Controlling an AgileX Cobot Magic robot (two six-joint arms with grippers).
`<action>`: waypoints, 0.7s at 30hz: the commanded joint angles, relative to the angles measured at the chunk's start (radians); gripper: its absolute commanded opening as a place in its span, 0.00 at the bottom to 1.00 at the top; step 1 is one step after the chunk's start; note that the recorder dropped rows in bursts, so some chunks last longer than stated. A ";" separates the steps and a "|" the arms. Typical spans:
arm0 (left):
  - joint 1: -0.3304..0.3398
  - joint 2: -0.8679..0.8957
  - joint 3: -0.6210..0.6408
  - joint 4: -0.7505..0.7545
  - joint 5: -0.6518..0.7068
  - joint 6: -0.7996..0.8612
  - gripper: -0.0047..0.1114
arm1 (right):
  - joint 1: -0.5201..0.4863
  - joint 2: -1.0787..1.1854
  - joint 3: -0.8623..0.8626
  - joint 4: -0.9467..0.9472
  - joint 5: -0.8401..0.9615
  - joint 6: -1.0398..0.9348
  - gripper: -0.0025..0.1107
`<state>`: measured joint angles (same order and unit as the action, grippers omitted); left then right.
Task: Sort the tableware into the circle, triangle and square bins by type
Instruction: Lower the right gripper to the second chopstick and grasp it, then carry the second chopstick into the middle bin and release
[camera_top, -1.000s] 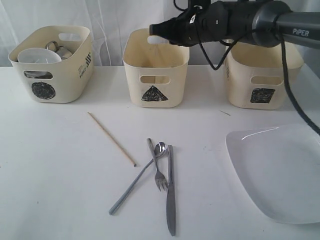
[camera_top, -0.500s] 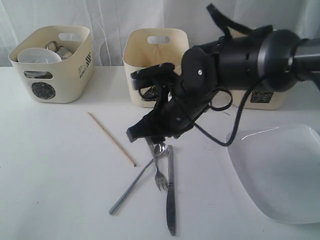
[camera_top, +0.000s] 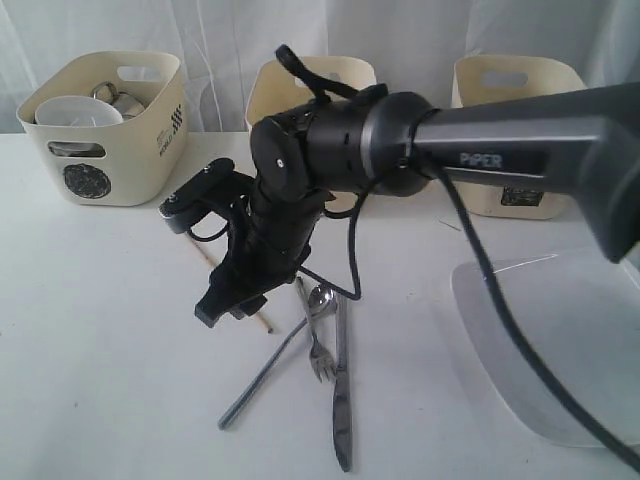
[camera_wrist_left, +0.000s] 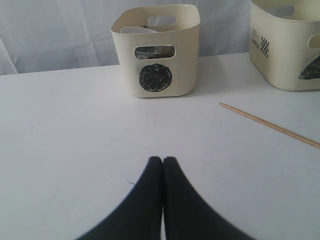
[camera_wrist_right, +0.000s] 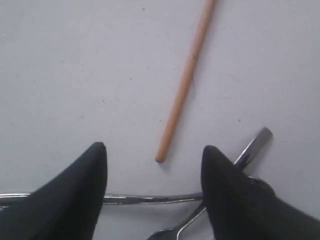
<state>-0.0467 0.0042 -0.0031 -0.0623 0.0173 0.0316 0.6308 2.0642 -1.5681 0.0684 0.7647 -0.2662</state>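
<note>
A white bowl (camera_top: 78, 111) and mug (camera_top: 118, 99) sat in the circle bin (camera_top: 120, 170). In front of the triangle bin (camera_top: 268, 95), the empty right gripper (camera_wrist_right: 154, 149) gaped over the chopstick (camera_wrist_right: 186, 79). The spoon (camera_top: 321, 296), fork (camera_top: 319, 357), knife (camera_top: 342, 405) and plate (camera_top: 575, 345) lay unsorted. The left gripper (camera_wrist_left: 163, 161) was closed on nothing.

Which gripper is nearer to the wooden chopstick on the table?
Right. The right gripper hangs open just over one end of the chopstick. The left gripper, shut, is clearly apart from it.

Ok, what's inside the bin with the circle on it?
The circle bin holds a small white bowl with a steel mug beside it; anything lower is hidden by its walls.
</note>
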 joint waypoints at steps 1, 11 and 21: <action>-0.006 -0.004 0.003 -0.012 0.000 0.002 0.04 | 0.001 0.092 -0.099 -0.024 0.061 -0.061 0.50; -0.006 -0.004 0.003 -0.012 0.000 0.002 0.04 | 0.001 0.198 -0.191 -0.054 0.084 -0.070 0.50; -0.006 -0.004 0.003 -0.012 0.000 0.002 0.04 | 0.001 0.243 -0.193 -0.010 0.130 -0.070 0.16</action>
<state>-0.0467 0.0042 -0.0031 -0.0623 0.0173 0.0316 0.6314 2.2879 -1.7632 0.0497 0.8647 -0.3247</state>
